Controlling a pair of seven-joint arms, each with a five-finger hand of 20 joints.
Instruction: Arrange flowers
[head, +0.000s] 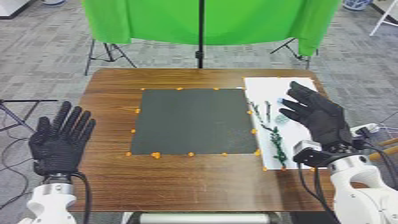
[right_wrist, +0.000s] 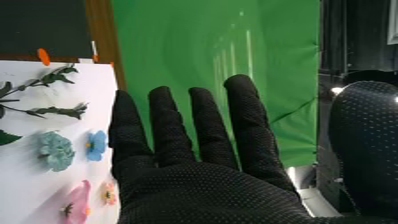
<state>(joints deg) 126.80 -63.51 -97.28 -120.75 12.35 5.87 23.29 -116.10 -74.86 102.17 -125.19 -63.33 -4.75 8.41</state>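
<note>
Head view has the right robot hand (head: 322, 120) spread near the white sheet (head: 277, 88), the left robot hand (head: 59, 154) spread too

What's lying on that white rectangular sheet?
Green leafy stems, a ruffled teal flower, a blue flower, a pink flower and a small orange-pink flower. The black-gloved right hand hides part of the sheet; more could lie there.

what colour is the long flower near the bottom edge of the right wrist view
The flower is pink, seen best in the right wrist view.

Both white arms extended, left hand (head: 59, 151) and right hand (head: 322, 119) open, fingers fairly straight.
</note>
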